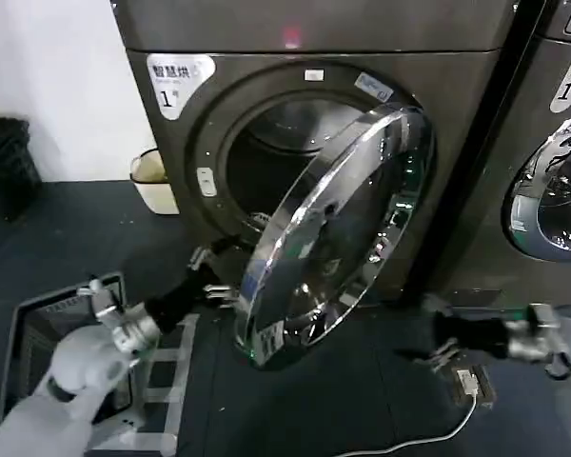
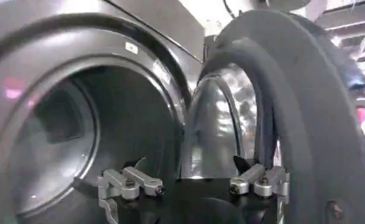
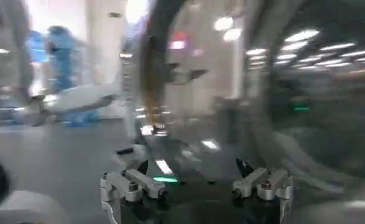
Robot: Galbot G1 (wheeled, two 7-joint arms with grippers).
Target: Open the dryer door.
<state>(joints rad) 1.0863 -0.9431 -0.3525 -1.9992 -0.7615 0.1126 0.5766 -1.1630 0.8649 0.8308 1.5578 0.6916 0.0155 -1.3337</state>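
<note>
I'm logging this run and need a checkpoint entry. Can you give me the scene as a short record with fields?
door state: dryer door swung partly open, hinged on its right side, drum opening exposed
left gripper: left gripper open, at the door's lower left edge, beside the inner rim
right gripper: right gripper open, low on the floor side, right of the door, apart from it
neighbouring machine: its door shut

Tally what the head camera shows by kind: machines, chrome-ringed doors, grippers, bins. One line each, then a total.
Machines: 2, the bronze-grey dryer and its neighbour
Chrome-ringed doors: 2, the dryer door, swung open, and the neighbour's door, shut
Grippers: 2, left gripper, right gripper
Bins: 3, cream bin, black bin, grey basket
Total: 9
</note>
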